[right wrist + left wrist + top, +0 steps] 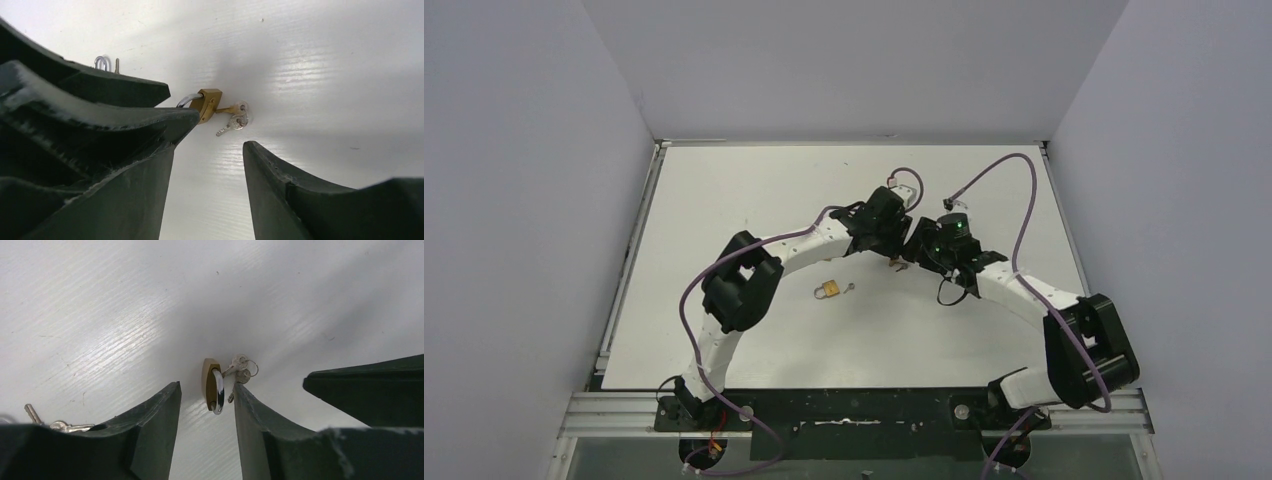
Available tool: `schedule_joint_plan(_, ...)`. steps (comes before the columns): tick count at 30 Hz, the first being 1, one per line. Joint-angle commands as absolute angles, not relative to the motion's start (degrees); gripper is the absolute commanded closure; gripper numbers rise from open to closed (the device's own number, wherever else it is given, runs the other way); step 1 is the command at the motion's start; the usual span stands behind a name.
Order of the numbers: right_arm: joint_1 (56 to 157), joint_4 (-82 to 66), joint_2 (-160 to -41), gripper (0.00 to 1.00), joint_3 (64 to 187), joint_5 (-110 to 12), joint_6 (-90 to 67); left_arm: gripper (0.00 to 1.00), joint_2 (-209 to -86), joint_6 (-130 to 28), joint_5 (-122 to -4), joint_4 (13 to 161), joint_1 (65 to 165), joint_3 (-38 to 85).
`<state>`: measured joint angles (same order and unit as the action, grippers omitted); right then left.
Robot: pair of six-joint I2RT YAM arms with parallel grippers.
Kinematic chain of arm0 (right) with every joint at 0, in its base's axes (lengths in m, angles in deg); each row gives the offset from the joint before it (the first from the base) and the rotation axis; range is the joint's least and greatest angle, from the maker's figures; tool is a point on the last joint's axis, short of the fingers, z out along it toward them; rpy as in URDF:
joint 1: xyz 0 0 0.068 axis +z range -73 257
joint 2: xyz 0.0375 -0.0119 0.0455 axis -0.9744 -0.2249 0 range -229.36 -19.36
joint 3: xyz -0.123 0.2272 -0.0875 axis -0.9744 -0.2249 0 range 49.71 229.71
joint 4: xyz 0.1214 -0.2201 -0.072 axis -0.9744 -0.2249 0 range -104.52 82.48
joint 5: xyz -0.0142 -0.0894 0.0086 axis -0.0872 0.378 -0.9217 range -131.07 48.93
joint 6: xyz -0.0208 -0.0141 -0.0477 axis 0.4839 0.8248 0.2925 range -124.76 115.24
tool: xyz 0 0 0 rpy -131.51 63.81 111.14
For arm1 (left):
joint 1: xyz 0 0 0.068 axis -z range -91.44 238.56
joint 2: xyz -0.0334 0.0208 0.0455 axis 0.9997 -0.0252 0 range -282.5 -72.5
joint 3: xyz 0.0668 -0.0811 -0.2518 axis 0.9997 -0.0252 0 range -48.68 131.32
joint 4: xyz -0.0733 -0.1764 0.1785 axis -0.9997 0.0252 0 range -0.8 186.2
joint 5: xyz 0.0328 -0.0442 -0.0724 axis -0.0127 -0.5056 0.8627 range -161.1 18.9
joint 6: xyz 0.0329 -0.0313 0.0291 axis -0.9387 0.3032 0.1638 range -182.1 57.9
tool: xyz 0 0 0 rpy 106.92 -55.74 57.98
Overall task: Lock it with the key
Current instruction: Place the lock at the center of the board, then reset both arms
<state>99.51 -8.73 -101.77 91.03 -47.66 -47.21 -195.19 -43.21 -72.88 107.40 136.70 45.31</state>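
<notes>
A brass padlock (pixel 828 290) lies on the white table (pixel 754 190) with a key (pixel 849 287) in its base and a second key on the same ring. In the left wrist view the padlock (pixel 211 385) lies beyond my fingertips, with its shackle (pixel 218 392) nearest and the keys (pixel 240 367) behind it. In the right wrist view the padlock (pixel 207 102) and its key (pixel 233 109) lie ahead of my fingers. My left gripper (pixel 205 387) is open and empty. My right gripper (pixel 210 146) is open and empty. Both hover close together over the padlock.
A second bunch of keys (pixel 60 426) lies on the table near the left gripper; another padlock's shackle shows in the right wrist view. The right gripper's finger (pixel 370 390) is close beside the left gripper. White walls enclose the table on three sides.
</notes>
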Motion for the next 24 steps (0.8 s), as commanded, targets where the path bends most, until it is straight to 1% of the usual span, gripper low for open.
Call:
schedule_joint_plan(1, 99.6, -8.2, -95.6, 0.44, 92.0, -45.4, -43.8, 0.56, -190.5, -43.0, -72.7, 104.6, 136.6, 46.3)
schedule_joint_plan(3, 99.5, -10.0, -93.3, 0.4, 92.0, -45.3, -42.8, 0.52, -189.7, -42.9, -72.9, 104.8, 136.6, 46.4)
schedule_joint_plan(8, 98.8, -12.2, -87.8, 0.27, 92.9, -46.0, -40.4, 0.41, -186.8, -42.9, -72.9, 104.8, 136.3, 46.7)
schedule_joint_plan(9, 98.7, -12.7, -87.0, 0.24, 93.3, -46.2, -39.8, 0.36, -186.0, -43.1, -73.0, 105.0, 136.2, 46.7)
schedule_joint_plan(11, 98.4, -13.6, -85.6, 0.08, 94.4, -46.3, -38.6, 0.19, -184.4, -43.6, -73.5, 105.4, 135.8, 46.7)
schedule_joint_plan(12, 98.2, -14.2, -85.3, 0.01, 95.1, -46.4, -38.1, 0.13, -183.5, -43.9, -73.9, 105.8, 135.4, 46.6)
schedule_joint_plan(15, 97.9, -15.7, -84.9, 0.0, 96.8, -46.4, -36.5, 0.09, -179.6, -45.0, -75.0, 106.1, 134.0, 44.8)
schedule_joint_plan(24, 96.9, -19.4, -84.4, 0.0, 102.1, -40.4, -34.1, 0.07, -163.0, -44.5, -74.2, 106.1, 122.9, 33.2)
